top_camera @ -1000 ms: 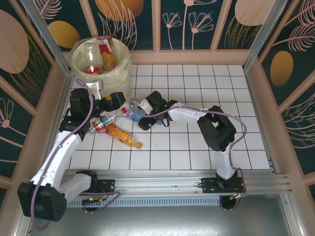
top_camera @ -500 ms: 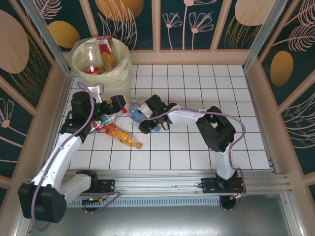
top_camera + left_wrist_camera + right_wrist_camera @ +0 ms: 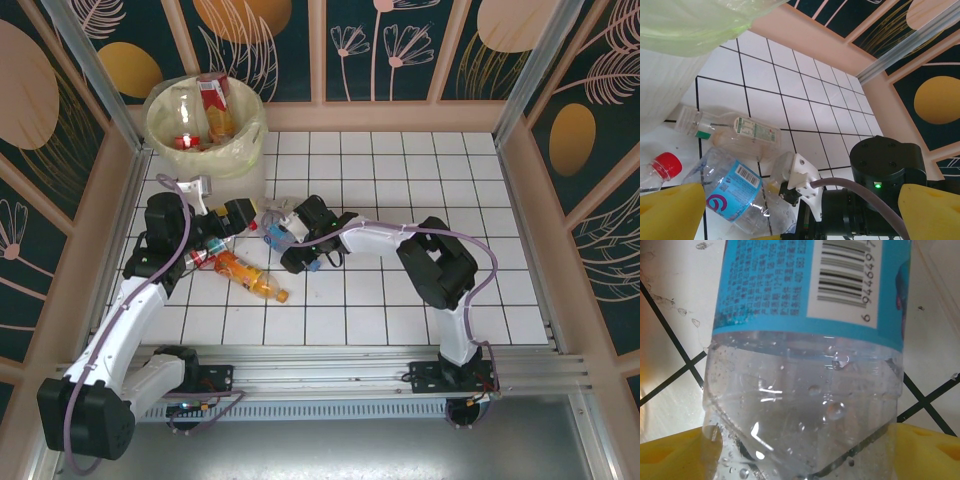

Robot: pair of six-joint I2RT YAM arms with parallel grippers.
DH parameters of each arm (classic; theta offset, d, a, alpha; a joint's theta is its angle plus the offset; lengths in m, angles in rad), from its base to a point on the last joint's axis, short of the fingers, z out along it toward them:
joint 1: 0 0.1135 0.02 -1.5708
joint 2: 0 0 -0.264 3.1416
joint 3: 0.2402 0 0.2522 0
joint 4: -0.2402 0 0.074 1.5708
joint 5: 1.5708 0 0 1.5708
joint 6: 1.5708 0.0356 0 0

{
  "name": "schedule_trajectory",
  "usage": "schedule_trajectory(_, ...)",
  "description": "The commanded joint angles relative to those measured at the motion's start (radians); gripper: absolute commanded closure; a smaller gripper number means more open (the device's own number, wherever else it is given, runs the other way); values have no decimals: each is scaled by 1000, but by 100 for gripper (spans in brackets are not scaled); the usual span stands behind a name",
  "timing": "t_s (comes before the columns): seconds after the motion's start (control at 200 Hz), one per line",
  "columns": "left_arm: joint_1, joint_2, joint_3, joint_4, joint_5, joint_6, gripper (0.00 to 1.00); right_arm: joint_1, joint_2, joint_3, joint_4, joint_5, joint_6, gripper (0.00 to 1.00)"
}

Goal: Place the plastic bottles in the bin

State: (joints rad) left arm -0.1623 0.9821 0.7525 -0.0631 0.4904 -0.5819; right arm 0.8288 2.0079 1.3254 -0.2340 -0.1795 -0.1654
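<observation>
One round white bin (image 3: 256, 142) lined with pale yellow plastic. At least two clear plastic bottles (image 3: 183, 108) are inside. Four lie outside: orange bottle (image 3: 248, 275), blue-labelled bottle (image 3: 732, 192), green-labelled bottle (image 3: 747, 131), red-capped bottle (image 3: 666, 165).

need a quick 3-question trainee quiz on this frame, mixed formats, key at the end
1. True or false: the left claw is gripping a bottle.
2. The bottle between the right claw pads has a label that is: A red; B blue; C green.
3. Fill in: the bin stands at the far ____ corner of the tiled floor.
Key: 1 false; 2 B; 3 left.
</observation>
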Motion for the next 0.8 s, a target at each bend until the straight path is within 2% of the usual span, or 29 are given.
schedule_trajectory(0.0, 6, -19, -8, 36, 17, -17, 1, 10, 28, 11, 10, 18, 17, 12)
schedule_trajectory(0.16, 5, -22, -10, 32, 16, -17, 1, 15, 52, 32, -1, 35, 12, 10)
schedule_trajectory(0.475, 5, -35, -31, 35, 16, -22, 1, 18, 39, 28, 23, 0, 34, 26)
schedule_trajectory(0.646, 6, -55, -92, 117, 54, -62, 1, -1, -44, -40, 87, -80, 85, 33)
schedule_trajectory(0.796, 4, -70, -166, 242, 108, -118, 1, -46, -153, -132, 164, -217, 168, 34)
